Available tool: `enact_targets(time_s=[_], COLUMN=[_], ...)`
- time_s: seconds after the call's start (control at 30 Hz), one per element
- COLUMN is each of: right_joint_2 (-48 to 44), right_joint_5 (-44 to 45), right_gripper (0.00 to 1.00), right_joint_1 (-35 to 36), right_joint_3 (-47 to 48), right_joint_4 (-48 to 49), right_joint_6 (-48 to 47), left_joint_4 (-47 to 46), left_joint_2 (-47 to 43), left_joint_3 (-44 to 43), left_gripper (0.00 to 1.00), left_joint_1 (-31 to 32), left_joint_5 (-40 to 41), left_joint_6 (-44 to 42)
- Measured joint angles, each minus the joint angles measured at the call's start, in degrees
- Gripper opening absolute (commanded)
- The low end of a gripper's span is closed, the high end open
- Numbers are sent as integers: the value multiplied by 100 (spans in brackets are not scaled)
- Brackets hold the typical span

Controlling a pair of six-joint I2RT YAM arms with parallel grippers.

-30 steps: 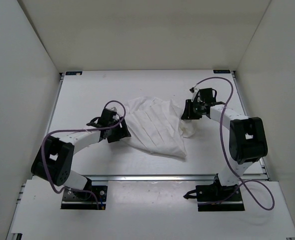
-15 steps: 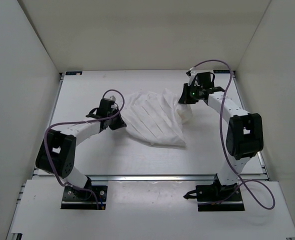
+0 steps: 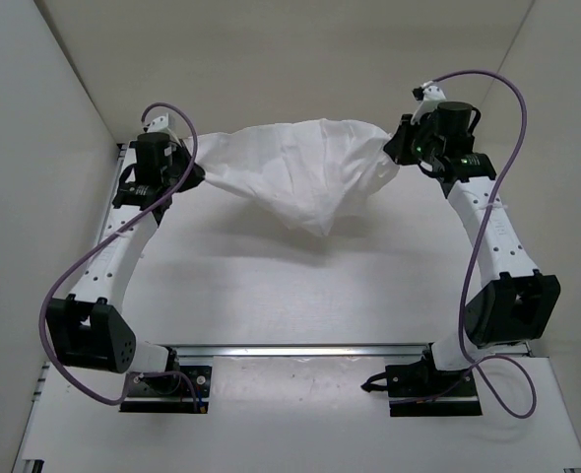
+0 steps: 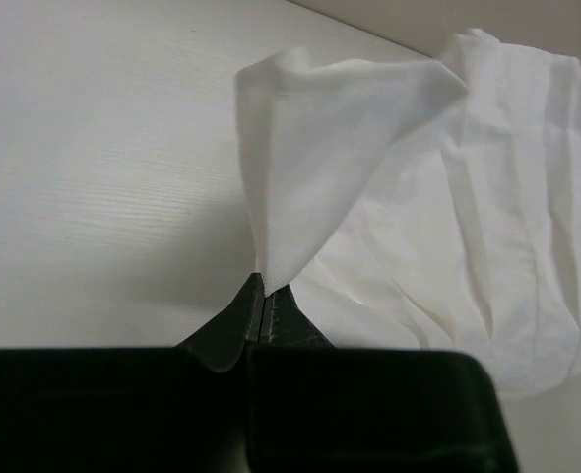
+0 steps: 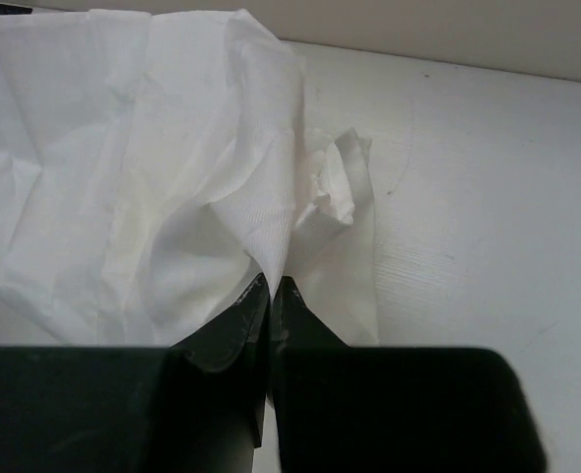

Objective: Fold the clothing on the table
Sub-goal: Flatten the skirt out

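Observation:
The white clothing [image 3: 295, 168] hangs stretched between both grippers above the far part of the table [image 3: 271, 286], sagging to a point in the middle. My left gripper [image 3: 185, 163] is shut on its left corner. In the left wrist view the closed gripper [image 4: 263, 286] pinches a fold of the clothing [image 4: 448, 197]. My right gripper [image 3: 397, 150] is shut on the right corner. Seen from the right wrist, that gripper [image 5: 271, 288] pinches the clothing [image 5: 123, 148], with a crumpled tip beside it.
White walls [image 3: 44, 118] close in the table on the left, right and back. A silver rail [image 3: 300, 349] runs along the near edge by the arm bases. Purple cables [image 3: 497, 128] loop off both arms.
Both grippers closed on the clothing's corners, then rose and moved back and apart. The clothing went from lying bunched on the table to hanging spread between them.

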State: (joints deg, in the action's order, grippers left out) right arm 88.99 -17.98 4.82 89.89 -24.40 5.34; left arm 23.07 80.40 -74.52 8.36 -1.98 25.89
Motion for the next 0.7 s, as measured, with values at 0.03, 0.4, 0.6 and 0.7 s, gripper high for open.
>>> enact_targets(time_s=[0.03, 0.4, 0.6, 0.7], right_joint_2=[-92, -527, -350, -273], right_joint_5=[17, 105, -138, -188], right_gripper=[0, 0, 4, 56], right_joint_1=[13, -540, -748, -658], right_joint_3=[-70, -979, -1888, -2557], right_joint_4=[-7, -223, -107, -24], right_joint_6=[2, 39, 46, 105], left_joint_4=[90, 448, 321, 367], left_joint_2=[-35, -9, 85, 175], left_joint_3=[0, 116, 1167, 1591], left_gripper=[0, 0, 12, 58], left_joint_1=[-79, -330, -376, -356], left_joint_5=[46, 96, -205, -378], left_joint_6=[-26, -133, -50, -37])
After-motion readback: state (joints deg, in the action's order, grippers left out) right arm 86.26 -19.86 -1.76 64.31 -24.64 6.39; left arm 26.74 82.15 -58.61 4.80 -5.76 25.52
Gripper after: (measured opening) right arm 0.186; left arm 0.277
